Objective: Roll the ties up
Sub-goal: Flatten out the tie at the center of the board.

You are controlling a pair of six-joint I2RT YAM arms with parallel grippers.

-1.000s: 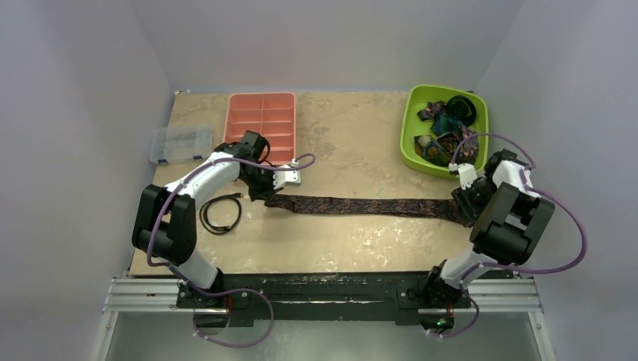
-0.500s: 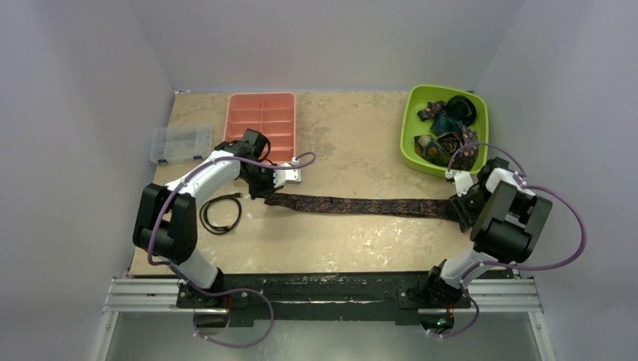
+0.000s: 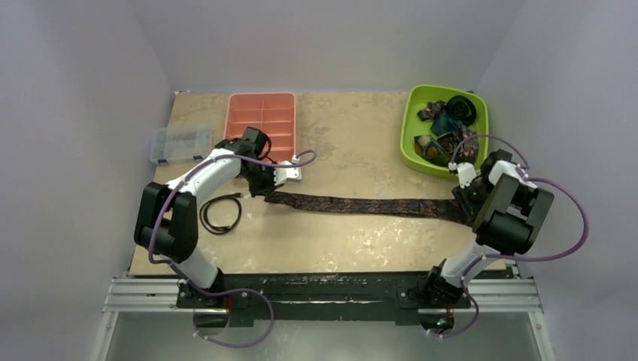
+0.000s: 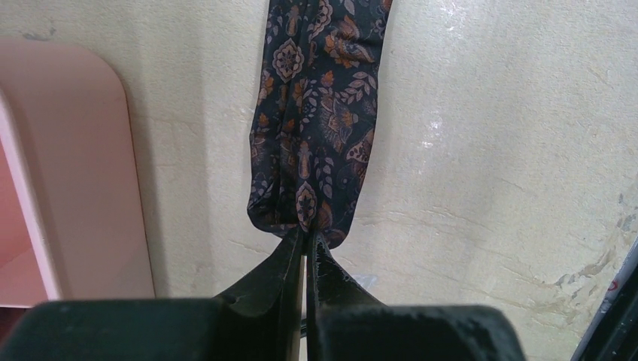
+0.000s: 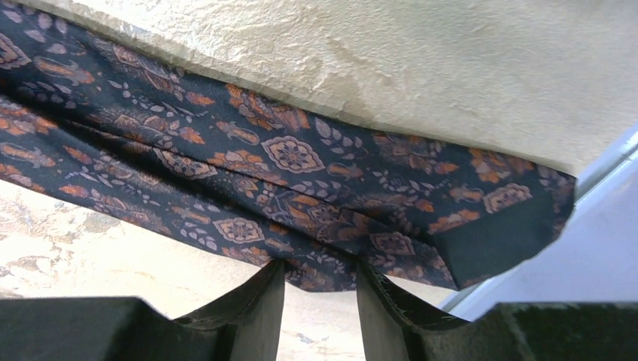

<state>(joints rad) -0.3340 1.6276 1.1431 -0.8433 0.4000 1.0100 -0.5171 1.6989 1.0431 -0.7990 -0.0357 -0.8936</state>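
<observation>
Firstly, table (image 3: 346,241), mottled beige. Tie (image 3: 361,204), dark with orange paisley, stretched flat left to right across the middle, wide end at the right table edge. Green bin (image 3: 407,128), far right, holding rolled ties (image 3: 455,111). Salmon compartment tray (image 3: 259,116), far left-centre. Clear lidded box (image 3: 179,143), left of tray. Black cable loop (image 3: 218,214), near left. Left gripper (image 4: 307,235), pressed together, pinching the tie's narrow end. Right gripper (image 5: 320,265), jaws partly apart astride the wide end's edge; grip cannot be told.

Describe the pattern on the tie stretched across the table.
Dark tie with orange-brown paisley and medallion motifs; clearest in the right wrist view.
</observation>
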